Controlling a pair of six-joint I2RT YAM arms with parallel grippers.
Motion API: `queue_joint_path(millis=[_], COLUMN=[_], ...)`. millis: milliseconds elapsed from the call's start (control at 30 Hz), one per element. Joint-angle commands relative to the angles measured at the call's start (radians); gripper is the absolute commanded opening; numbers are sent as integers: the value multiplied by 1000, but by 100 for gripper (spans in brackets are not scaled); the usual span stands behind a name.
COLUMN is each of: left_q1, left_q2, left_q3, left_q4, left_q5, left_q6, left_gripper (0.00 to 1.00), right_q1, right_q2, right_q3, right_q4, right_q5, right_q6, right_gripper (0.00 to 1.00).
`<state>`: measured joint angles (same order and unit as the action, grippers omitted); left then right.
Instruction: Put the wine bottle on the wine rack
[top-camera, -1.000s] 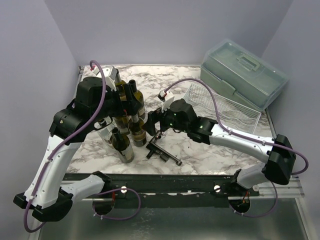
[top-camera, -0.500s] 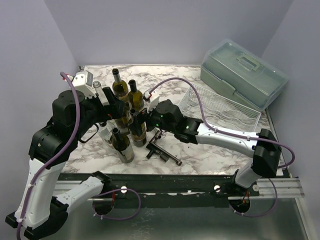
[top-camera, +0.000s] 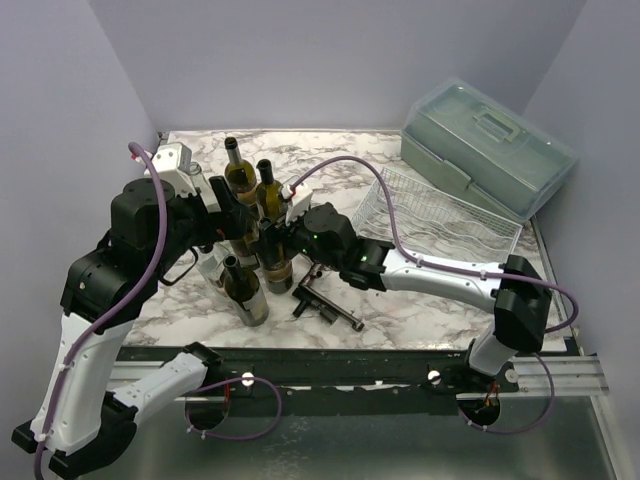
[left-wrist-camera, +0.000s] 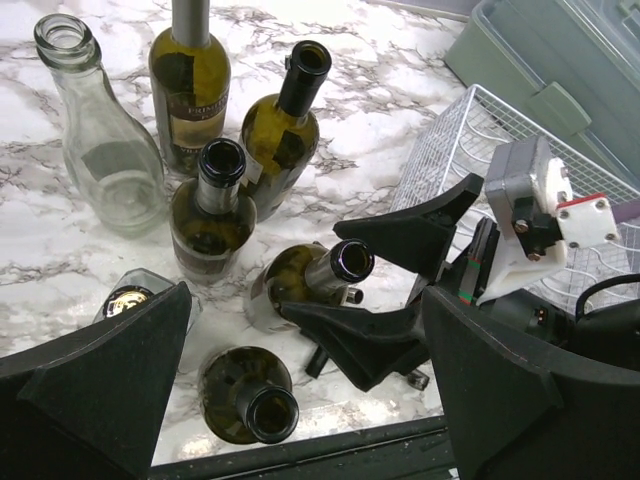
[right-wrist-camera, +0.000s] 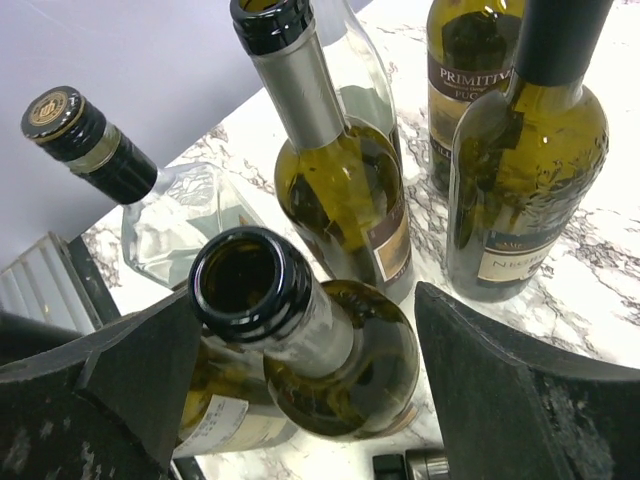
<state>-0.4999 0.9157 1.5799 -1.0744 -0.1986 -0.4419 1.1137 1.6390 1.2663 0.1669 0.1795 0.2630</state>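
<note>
Right gripper (right-wrist-camera: 305, 375) has moved further left among the bottles (top-camera: 240, 178); jaws apart, straddling one wine bottle (right-wrist-camera: 335, 345) at the neck. Left gripper (left-wrist-camera: 310, 395) above, jaws apart.

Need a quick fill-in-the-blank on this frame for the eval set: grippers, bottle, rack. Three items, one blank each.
1. The right gripper has one finger on either side of a wine bottle, at the bottle's ____.
2. The left gripper hovers above the cluster of bottles, and like the right one it is ____.
3. The wine rack holds ____ bottles.

Missing words: neck; open; no
</note>
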Motion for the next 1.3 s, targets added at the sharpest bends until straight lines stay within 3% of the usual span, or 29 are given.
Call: queue_joint_path(millis=[0, 233, 467, 600, 767, 967, 1100, 1267], left_q1=[-5, -5, -5, -5, -5, -5, -5, -5], left_q2=[-42, -107, -123, -125, -126, -126, -129, -128], left_q3=[9, -1, -12, -8, -8, -5, -2, -4], left_q4=[-10, -10, -17, -27, -30, -33, -38, -38], left_q5=[-58, -116, -120, -137, -144, -141, -145, -151], left_q6=[29, 57, 63, 63, 61, 57, 55, 53], left_gripper=[99, 99, 99, 99, 99, 99, 99, 99], right_q1=[13, 24, 25, 25, 25, 25, 25, 25], right_q2=[62, 88, 112, 113, 103, 110, 100, 37], right_q3=[50, 53, 62, 65, 86, 142, 178, 192], right_q4=[29, 53, 36, 26, 15, 3, 7, 47], right_q5=[48, 49, 95, 148, 237, 301, 336, 360], right_q6=[-15, -9, -9, -20, -27, -42, -55, -85], right_gripper=[87, 79, 57, 39, 29, 10, 1, 1])
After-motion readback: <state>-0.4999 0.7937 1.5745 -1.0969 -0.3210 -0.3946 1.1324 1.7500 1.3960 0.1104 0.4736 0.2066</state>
